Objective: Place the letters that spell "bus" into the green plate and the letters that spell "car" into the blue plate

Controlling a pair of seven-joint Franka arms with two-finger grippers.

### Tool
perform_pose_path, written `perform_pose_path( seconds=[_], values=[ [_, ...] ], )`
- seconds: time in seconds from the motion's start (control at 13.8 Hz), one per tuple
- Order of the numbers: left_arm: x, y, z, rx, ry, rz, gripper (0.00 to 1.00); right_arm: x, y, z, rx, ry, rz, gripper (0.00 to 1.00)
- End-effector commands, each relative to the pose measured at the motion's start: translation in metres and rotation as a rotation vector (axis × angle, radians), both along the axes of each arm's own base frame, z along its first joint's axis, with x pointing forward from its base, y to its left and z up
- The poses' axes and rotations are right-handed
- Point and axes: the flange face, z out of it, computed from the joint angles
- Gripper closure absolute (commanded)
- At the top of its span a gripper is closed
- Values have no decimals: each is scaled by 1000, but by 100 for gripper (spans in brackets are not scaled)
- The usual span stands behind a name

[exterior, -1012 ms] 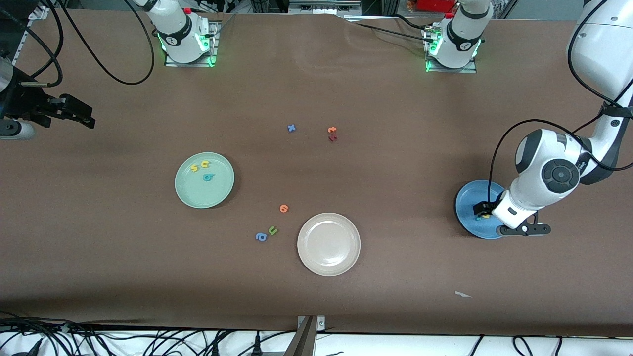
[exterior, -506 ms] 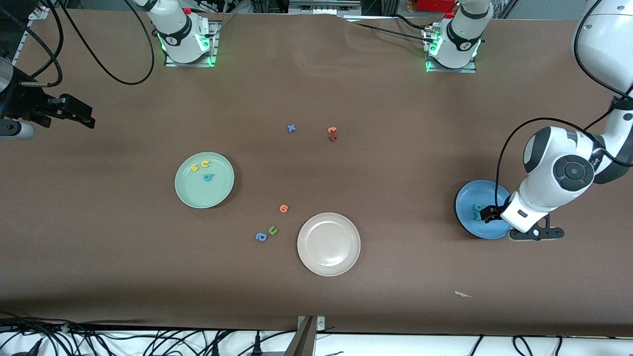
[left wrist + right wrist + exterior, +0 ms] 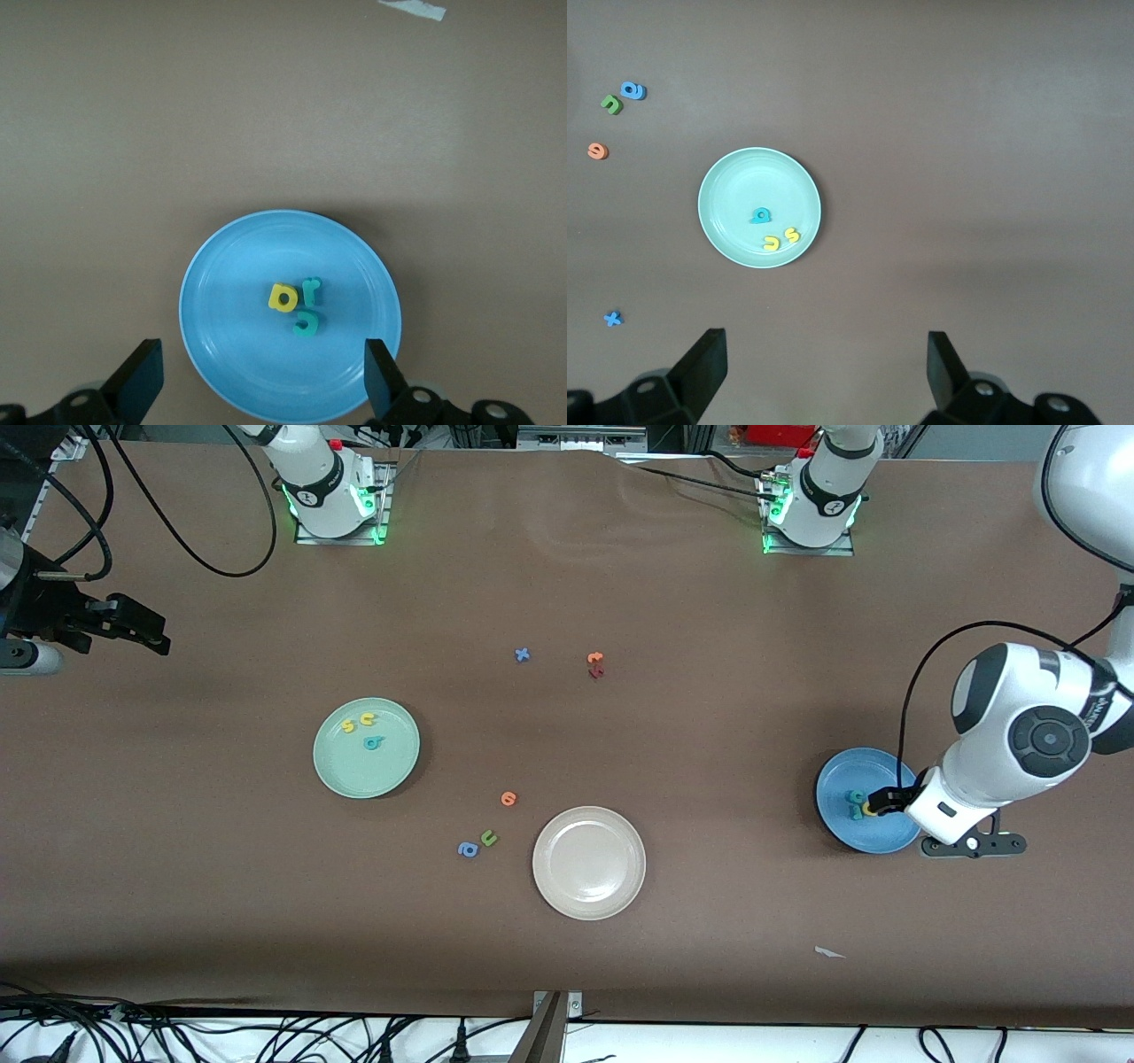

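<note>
Backing off the blue plate, the left gripper has uncovered c, a, r, jaws open. Right gripper waits, jaws open. Sorting looks finished; only retreat remains.

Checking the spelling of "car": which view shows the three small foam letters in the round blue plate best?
The left wrist view: the three small foam letters lie unobstructed in the round blue plate. The front view shows them tiny, beside the left gripper. The right wrist view misses them.

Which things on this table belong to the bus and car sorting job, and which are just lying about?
Job: green plate with teal b, yellow u, yellow s; blue plate with teal c, yellow a, teal r.

Lying about: cream plate, blue x, blue a, green u, orange letters.
</note>
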Motion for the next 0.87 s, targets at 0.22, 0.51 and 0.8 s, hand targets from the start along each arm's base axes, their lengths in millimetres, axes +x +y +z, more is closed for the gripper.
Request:
perform_pose_path(
  seconds=[0.22,0.51,0.8],
  values=[
    [-23,37,76,-115,27,-87,0,-3,-2,7,-5,0,7,0],
    [-60,13,156,-132,50,-100,0,-3,-2,7,-5,0,9,0],
    [-97,-6,220,-117,63,-106,0,-2,-4,6,-5,1,7,0]
  ],
)
